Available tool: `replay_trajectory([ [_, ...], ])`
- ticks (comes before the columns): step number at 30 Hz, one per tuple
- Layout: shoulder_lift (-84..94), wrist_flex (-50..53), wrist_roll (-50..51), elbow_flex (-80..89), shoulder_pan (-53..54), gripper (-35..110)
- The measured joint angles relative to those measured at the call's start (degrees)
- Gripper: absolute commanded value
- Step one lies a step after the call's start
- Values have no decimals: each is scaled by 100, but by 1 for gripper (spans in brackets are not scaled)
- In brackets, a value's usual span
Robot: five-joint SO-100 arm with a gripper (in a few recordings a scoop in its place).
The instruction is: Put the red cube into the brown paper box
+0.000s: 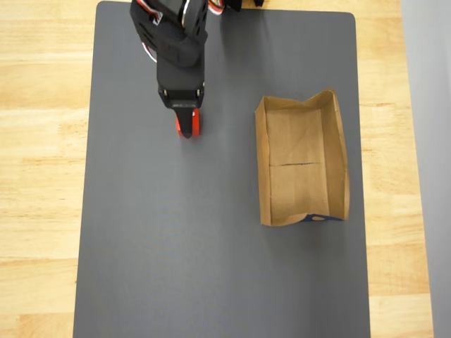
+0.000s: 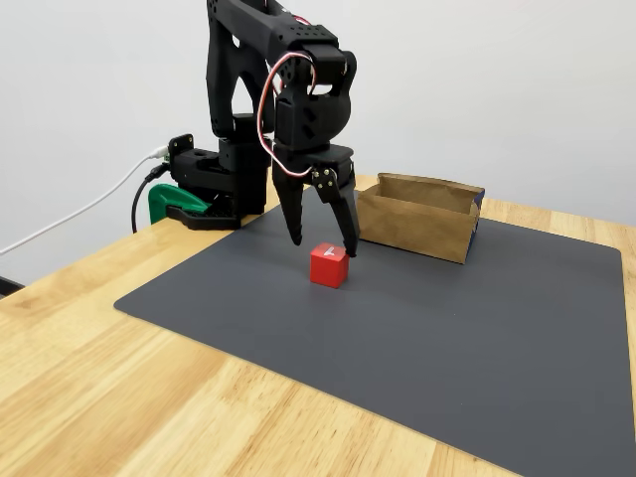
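Note:
The red cube [image 2: 328,266] rests on the dark mat, a white mark on its top face. In the overhead view the red cube [image 1: 188,124] peeks out from under the black arm. My gripper [image 2: 323,243] points straight down and is open, its two fingertips spread to either side of the cube at about the height of its top. I cannot tell whether they touch it. The brown paper box [image 1: 301,162] lies empty to the right of the cube, a crease across its floor and a blue-printed bit at its near end. In the fixed view the box [image 2: 417,224] sits behind and to the right of the gripper.
A dark grey mat [image 1: 176,246] covers most of the wooden table [image 1: 42,176]. The arm's base [image 2: 214,189], with a green clamp [image 2: 171,204] and a white cable [image 2: 79,214], stands at the mat's far left corner in the fixed view.

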Motion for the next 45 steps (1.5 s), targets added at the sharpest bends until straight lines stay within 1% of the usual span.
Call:
replay_trajectory([
  [7, -396, -26, -44, -211, -114, 32],
  [16, -949, -9, -105, -870, -167, 28],
  [24, -1230, -88, -325, -1011, -114, 9],
  [31, -1345, -158, -606, -1072, -97, 0],
  [35, -1292, -299, -729, -1055, -105, 0],
  [39, -1125, -615, -633, -1055, -132, 0],
  [45, -70, -1178, -527, -606, -149, 0],
])
